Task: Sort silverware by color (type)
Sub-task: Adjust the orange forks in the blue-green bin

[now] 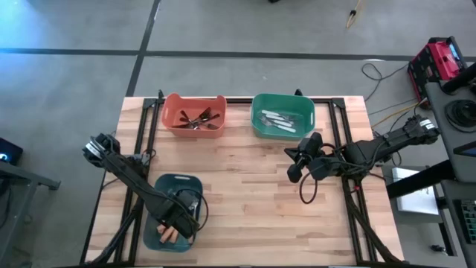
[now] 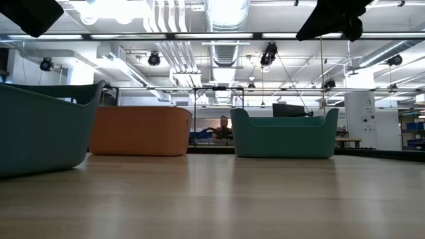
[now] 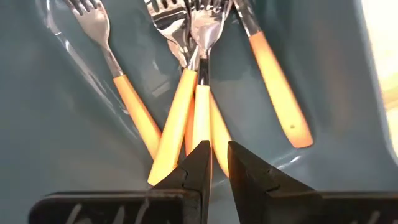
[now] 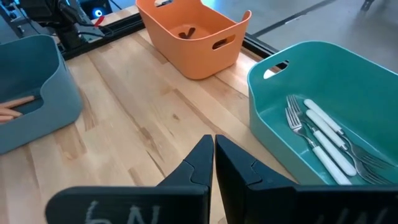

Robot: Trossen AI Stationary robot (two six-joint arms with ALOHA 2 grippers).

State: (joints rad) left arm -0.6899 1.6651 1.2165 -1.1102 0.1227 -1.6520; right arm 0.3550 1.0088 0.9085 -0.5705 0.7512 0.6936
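Orange handles fill the left wrist view: a cluster of orange-handled forks [image 3: 186, 118] lies in the dark blue bin [image 1: 165, 186], directly below and ahead of the left hand [image 3: 219, 163]. Their long axes run away from the hand, handle ends nearest its fingertips and metal heads farthest. Three or four handles fan together right in front of the tips, one stray fork [image 3: 273, 87] lies off to one side, and another [image 3: 121, 81] to the other. The left hand's fingers are nearly pressed together, with only a thin slit between them, and they pinch nothing; the tips sit just above the handle ends, and I cannot tell whether they touch.

From above, the left hand [image 1: 175, 221] hangs inside the blue bin at the near left corner of the bench [image 1: 245, 193]. The right hand [image 1: 297, 162] hovers over bare wood, just short of the green bin [image 1: 282, 115], its fingers pressed together and empty. The white-handled pieces [image 4: 326, 140] lie in that green bin, ahead of the right hand and to one side, and dark utensils [image 1: 199, 119] lie in the orange bin [image 1: 193, 113], well apart from both hands.

Any further move on the orange forks belongs to the left arm, which is far nearer. Since the handles point straight at it, it would, in my judgement, need to spread its fingers first and close across a handle's width.
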